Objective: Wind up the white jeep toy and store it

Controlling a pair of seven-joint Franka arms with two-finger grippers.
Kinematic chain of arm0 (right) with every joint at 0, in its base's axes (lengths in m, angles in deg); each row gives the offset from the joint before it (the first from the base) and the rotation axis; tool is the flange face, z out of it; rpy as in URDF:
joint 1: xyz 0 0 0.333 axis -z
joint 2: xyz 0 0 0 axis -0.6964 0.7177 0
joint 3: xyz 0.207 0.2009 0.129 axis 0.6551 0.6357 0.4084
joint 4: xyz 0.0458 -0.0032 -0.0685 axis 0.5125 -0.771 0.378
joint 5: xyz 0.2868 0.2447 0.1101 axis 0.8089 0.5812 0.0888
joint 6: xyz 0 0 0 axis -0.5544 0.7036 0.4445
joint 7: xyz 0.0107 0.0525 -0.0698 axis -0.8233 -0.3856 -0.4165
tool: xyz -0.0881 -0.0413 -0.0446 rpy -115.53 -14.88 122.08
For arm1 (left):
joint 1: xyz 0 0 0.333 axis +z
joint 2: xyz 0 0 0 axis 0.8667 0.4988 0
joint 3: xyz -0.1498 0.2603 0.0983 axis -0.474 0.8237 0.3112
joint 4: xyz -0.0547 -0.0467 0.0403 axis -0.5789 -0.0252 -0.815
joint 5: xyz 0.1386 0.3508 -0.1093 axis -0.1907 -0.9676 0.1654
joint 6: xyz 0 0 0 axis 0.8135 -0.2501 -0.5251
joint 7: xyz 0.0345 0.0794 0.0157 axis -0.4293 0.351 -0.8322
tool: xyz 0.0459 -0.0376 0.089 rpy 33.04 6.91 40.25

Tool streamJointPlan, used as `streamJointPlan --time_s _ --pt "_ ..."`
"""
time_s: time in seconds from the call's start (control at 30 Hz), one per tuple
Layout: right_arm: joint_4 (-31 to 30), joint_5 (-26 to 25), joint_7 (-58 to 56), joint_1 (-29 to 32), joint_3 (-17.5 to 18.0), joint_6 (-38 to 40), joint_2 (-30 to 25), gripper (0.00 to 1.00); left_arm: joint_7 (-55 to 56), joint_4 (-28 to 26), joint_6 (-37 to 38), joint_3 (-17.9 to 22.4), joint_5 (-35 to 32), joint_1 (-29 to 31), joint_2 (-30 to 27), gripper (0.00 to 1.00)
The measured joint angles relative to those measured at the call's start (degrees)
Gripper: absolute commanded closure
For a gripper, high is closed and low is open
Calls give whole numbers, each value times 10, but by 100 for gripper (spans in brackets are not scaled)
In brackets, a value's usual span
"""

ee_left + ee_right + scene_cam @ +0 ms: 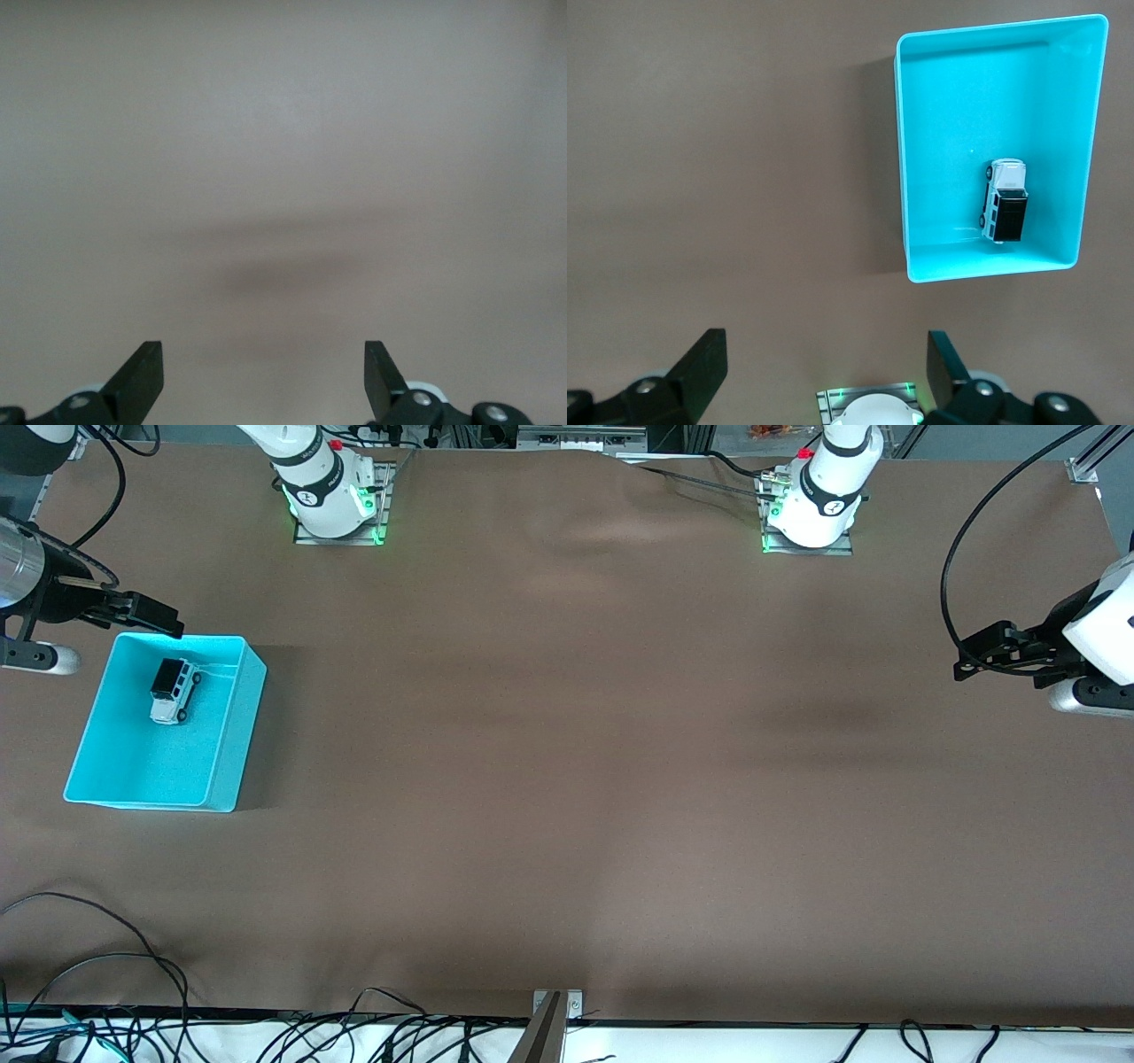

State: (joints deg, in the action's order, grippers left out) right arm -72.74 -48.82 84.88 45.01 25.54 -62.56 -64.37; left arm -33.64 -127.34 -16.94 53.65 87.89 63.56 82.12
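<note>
The white jeep toy (174, 689) stands on its wheels inside the turquoise bin (232, 731), in the part of the bin nearer the robots' bases. In the right wrist view the white jeep toy (1004, 202) shows its black roof inside the turquoise bin (902, 159). My right gripper (164, 622) hangs open and holds nothing, high above the bin's rim on the side toward the bases. Its fingers (700, 367) stand wide apart around the right gripper's midpoint (827, 363). My left gripper (966, 657) waits open over bare table at the left arm's end, and the left gripper (264, 372) has nothing between its fingers.
The brown table (567, 779) carries only the bin, at the right arm's end. The right arm's base (328, 496) and the left arm's base (815, 505) stand along the table's edge farthest from the front camera. Cables (106, 974) trail over the table's near edge.
</note>
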Motion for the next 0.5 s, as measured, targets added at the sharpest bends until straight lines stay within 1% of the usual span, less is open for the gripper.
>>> streamJointPlan --time_s 0.5 --pt "7 0 -5 0 4 -2 -11 0 0 0 0 0 0 0 0 0"
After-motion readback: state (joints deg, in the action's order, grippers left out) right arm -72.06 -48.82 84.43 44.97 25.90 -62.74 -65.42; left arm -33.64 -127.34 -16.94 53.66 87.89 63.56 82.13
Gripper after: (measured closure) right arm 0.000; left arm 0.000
